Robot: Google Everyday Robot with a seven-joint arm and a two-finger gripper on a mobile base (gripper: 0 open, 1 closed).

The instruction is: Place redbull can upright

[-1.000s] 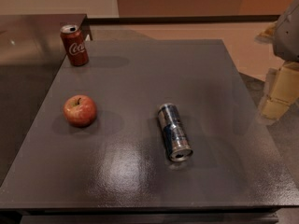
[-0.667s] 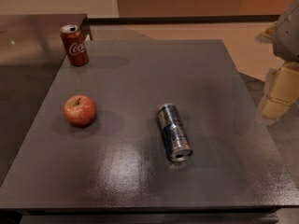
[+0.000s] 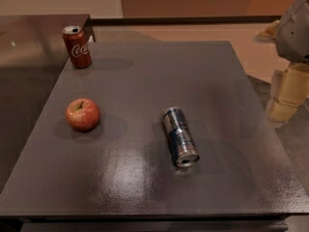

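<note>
The redbull can (image 3: 179, 137) lies on its side near the middle of the dark grey table (image 3: 145, 81). It is slim, silver with blue panels, and its silver top points toward the front right. My gripper (image 3: 284, 96) hangs at the right edge of the view, beyond the table's right side. It is well to the right of the can, a little farther back, and not touching it.
A red apple (image 3: 83, 114) sits on the left part of the table. A red Coca-Cola can (image 3: 77, 46) stands upright at the back left corner. A second dark surface (image 3: 29, 47) adjoins the table on the left. The floor lies to the right.
</note>
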